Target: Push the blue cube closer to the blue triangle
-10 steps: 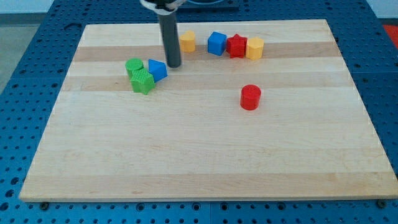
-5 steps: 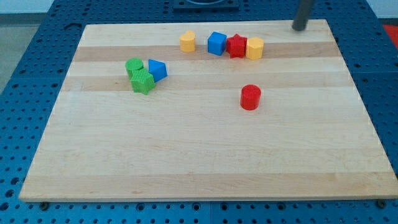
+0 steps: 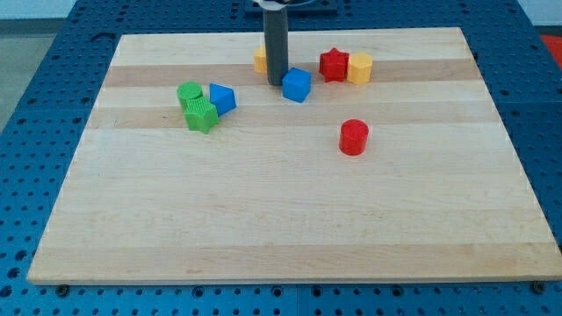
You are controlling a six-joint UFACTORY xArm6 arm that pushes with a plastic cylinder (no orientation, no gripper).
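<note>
The blue cube (image 3: pixel 297 85) lies on the wooden board near the view's top, right of centre-left. My tip (image 3: pixel 275 82) stands just left of the cube, touching or nearly touching its left side. The blue triangle (image 3: pixel 222 98) lies further to the view's left, beside a green cylinder (image 3: pixel 188 92) and a green star-like block (image 3: pixel 201 115). A gap of bare board separates the cube from the triangle.
A yellow block (image 3: pixel 261 60) sits partly hidden behind my rod. A red star (image 3: pixel 333 64) and a yellow hexagonal block (image 3: pixel 359 67) sit together at the view's top right. A red cylinder (image 3: pixel 354 137) stands lower right. The board's (image 3: pixel 281 219) top edge is close.
The blue cube has left its place beside the red star and moved down and to the view's left. My rod went from the triangle to the top right, then to the cube's left.
</note>
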